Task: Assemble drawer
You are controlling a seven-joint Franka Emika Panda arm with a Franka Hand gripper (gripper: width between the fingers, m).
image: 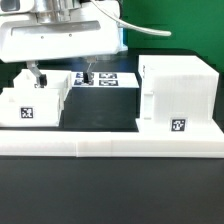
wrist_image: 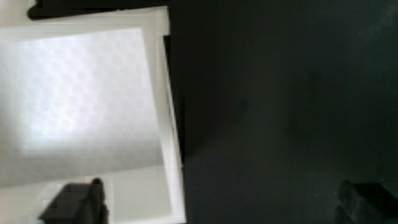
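Observation:
The drawer's large hollow white shell stands at the exterior view's right, with a tag on its front. A smaller flat white box with a tag lies at the exterior view's left. It fills part of the wrist view as a bright white panel. I see no second small box. My gripper hangs open and empty over that box's right edge. One finger is above the box and the other finger is above the dark table. The gripper's middle is over bare table beside the box edge.
The marker board lies flat at the back between the box and the shell. A long low white border rail runs along the front. The table is black, with a green backdrop behind.

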